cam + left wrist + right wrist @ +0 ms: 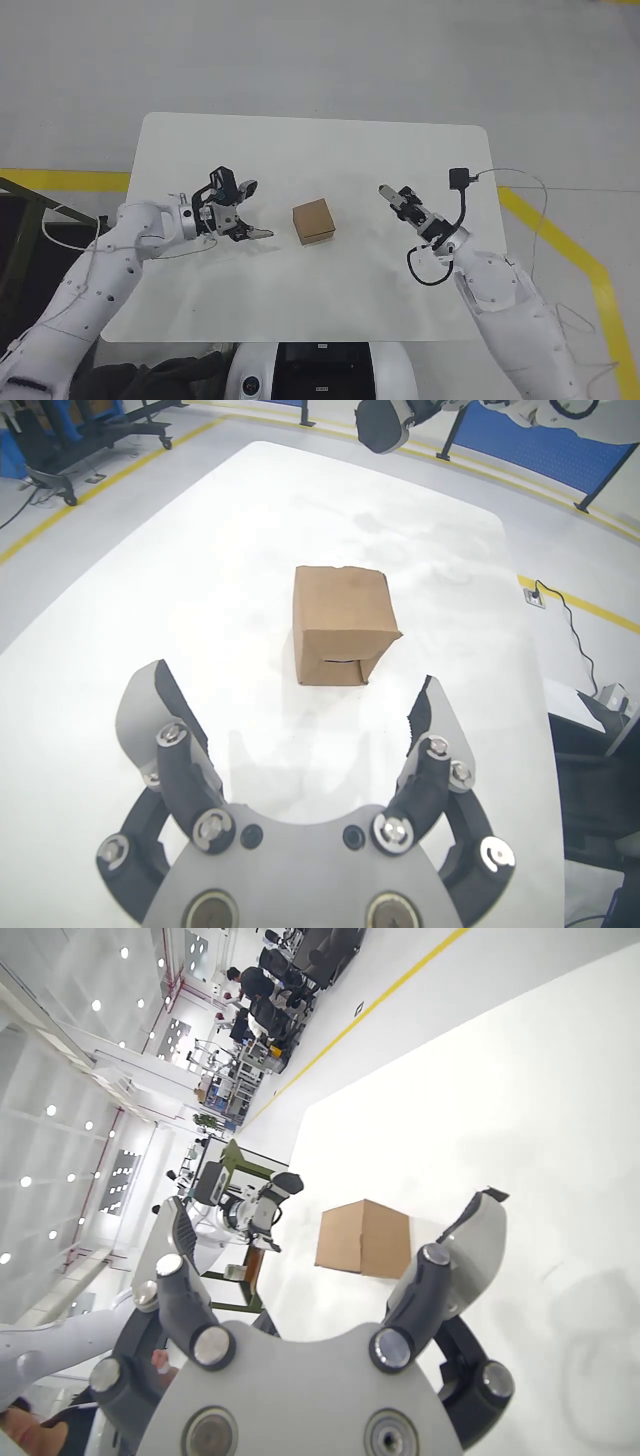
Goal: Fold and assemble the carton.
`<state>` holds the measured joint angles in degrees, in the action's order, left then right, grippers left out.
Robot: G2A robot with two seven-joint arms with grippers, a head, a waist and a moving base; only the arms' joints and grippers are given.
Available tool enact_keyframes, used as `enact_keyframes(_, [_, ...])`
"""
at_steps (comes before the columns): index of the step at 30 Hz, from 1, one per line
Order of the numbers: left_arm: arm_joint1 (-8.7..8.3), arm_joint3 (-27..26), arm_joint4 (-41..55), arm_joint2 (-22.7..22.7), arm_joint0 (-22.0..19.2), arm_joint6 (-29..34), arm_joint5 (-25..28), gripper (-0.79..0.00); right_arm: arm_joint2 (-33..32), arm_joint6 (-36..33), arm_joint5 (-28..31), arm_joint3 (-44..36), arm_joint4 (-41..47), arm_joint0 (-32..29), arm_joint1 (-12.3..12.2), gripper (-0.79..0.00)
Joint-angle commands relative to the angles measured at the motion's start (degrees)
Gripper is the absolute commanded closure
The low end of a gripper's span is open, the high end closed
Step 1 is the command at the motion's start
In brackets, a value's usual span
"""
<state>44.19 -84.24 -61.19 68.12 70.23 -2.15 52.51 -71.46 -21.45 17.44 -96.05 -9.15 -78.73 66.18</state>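
A small brown carton sits near the middle of the white table. It is folded up into a box shape and rests flat on the table. The left pincer is on one side of the carton and the right pincer is on the other side, so the carton is between them. Neither pincer touches it. The left pincer is near the carton and its two fingers are spread wide, with nothing held. From the left wrist view, the carton lies just past the wide fingers, with some bare table in between. The end of the carton that faces this pincer has a flap tucked in, with a thin dark slit across it, and one top corner sticks out a little. The right pincer is spread wide too and holds nothing. It is turned on its side and points at the carton.
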Motion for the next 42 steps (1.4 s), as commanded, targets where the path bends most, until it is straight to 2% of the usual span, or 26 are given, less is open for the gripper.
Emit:
enact_keyframes(1, [-0.42, -0.2, 0.9, 2.4, 1.6, -0.3, -0.6, -0.785, -0.2, 2.5, -0.9, 1.1, -4.8, 0.7, 0.0, -0.785])
enact_keyframes(9, [-1.86, -2.9, 3.7, 11.1, 7.2, 1.3, -2.5, -0.785, -2.2, 9.8, -2.8, 0.4, -21.3, 1.8, -0.3, -0.785])
enact_keyframes(15, [-2.32, -4.4, 4.2, 14.6, 6.9, 4.2, -1.9, -0.785, -3.7, 10.3, -4.7, -1.4, -28.6, 1.6, -0.6, -0.785])
enact_keyframes(26, [-1.63, -1.4, 6.0, 12.1, 0.1, 8.6, 0.4, -0.785, -4.9, 9.2, -9.2, -4.4, -32.4, 1.1, -0.7, -0.785])
enact_keyframes(42, [-1.63, -1.4, 6.0, 12.1, 0.1, 8.6, 0.3, -0.784, -4.9, 9.2, -9.2, -4.4, -32.4, 1.1, -0.7, -0.785])
